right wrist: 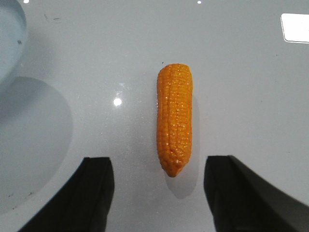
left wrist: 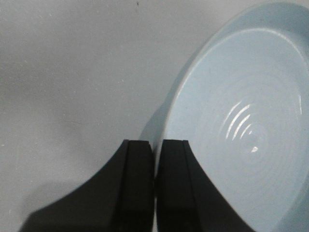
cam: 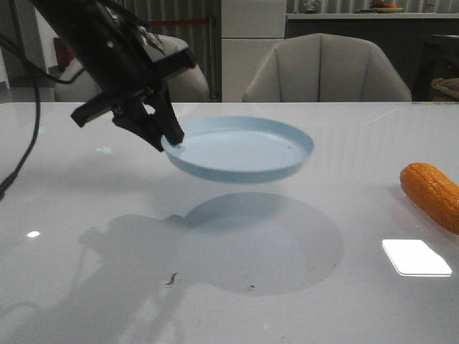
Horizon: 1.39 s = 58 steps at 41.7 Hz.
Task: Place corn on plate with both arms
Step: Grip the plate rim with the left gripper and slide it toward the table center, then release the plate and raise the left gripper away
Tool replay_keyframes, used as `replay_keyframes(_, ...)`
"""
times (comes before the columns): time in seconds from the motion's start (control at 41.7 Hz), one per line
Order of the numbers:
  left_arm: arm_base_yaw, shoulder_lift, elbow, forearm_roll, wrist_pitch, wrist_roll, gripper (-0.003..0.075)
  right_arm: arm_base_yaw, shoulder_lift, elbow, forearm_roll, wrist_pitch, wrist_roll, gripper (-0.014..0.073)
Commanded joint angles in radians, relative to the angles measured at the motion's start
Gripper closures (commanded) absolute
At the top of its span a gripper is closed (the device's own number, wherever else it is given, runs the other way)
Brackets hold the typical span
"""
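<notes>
The pale-blue plate [cam: 240, 150] hangs in the air above the table, level, with its shadow below it. My left gripper [cam: 172, 140] is shut on the plate's left rim; in the left wrist view the gripper [left wrist: 155, 150] pinches the rim of the plate [left wrist: 241, 135]. The orange-yellow corn [cam: 432, 195] lies on the table at the right edge. In the right wrist view the corn [right wrist: 175, 125] lies flat, its tapered end toward my right gripper [right wrist: 159, 166], which is open above it with a finger on each side. The plate's edge [right wrist: 9, 38] shows there too.
The glossy white table [cam: 107, 272] reflects a bright light patch [cam: 416, 256] at the front right. Two grey chairs [cam: 326, 68] stand behind the far edge. A black cable [cam: 25, 136] hangs at the left.
</notes>
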Motion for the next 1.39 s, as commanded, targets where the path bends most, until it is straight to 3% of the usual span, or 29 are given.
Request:
replay_keyframes(0.0,-0.032,-0.019,-0.032,-0.004,-0.025,-0.006,0.0617,-0.005,-0.007,-0.035,-0.007,-0.05,-0.002,0.0075)
replay_keyframes(0.383,-0.066,0.067,-0.033,0.009,-0.022,-0.006,0.0596,-0.005,-0.007,-0.035,-0.007,-0.021,-0.002,0.0075)
replay_keyframes(0.767,-0.061,0.067,-0.304,0.166,0.143,-0.006,0.0321,-0.005,-0.007,-0.035,-0.007,-0.032,-0.002,0.0075)
replay_keyframes(0.958,-0.054,0.065,-0.511,0.175,0.263,-0.004,0.0321,-0.005,-0.007,-0.035,-0.007,-0.032,-0.002,0.0075)
replay_keyframes(1.15,-0.029,0.032,-0.717,0.398,0.319,-0.004,0.0322,-0.005,-0.007,-0.035,-0.007,-0.033,-0.002,0.0075)
replay_keyframes(1.366,0.048,-0.055,-0.756,0.575,0.317,-0.004,0.0323,-0.005,-0.007,-0.035,-0.006,-0.033,-0.002,0.0075)
